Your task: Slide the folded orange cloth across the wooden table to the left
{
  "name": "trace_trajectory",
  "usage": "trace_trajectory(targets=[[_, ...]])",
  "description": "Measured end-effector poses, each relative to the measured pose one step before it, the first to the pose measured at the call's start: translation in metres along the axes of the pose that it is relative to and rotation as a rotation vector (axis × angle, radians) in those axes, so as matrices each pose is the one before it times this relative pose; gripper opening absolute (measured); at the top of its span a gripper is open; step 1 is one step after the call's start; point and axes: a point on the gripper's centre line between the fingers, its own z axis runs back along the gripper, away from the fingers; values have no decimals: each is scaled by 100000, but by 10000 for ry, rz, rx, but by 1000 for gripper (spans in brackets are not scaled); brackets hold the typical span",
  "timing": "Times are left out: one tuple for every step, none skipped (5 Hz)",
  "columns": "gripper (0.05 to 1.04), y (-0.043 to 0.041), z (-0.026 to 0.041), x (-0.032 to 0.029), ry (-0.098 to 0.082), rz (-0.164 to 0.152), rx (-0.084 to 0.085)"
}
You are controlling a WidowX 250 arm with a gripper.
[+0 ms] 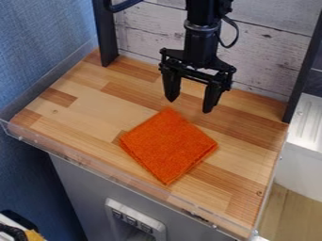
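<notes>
Cloth (168, 147), orange and folded, lies flat on the wooden tabletop (88, 101), near the pincer (189, 106) and touched by nothing from above. The pincer points down with its two fingers well apart and nothing between them; in the view, it shows just beyond the cloth's far corner. The black arm (200, 30) comes in from the top edge.

The cloth makes a neat diamond, one corner toward the back and one toward the front. Layers show along its two near edges, where they look slightly out of line. Judging by that, folding is already done at least in part, while no grip on the cloth is made. Whether another fold, a shift or nothing at all is left, its present lie does not tell.

Farther out, a clear rim (94, 165) runs along the front of the tabletop. Whitewashed boards (264, 52) stand behind, between two dark posts, with a blue wall (37, 56) off to the left of the view.
</notes>
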Motion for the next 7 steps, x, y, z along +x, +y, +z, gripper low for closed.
trace_trajectory(targets=[[999,-48,-353,-30,-76,476,-7],[999,42,-836,-333,-30,844,-5],[999,119,-1075,-563,-15,905,-4],[998,-16,-122,53,-261,706,-91],[998,44,-260,-58,-217,728,-79],[998,-109,-201,229,-245,690,-127],[998,154,-451,-236,-6,481,10]])
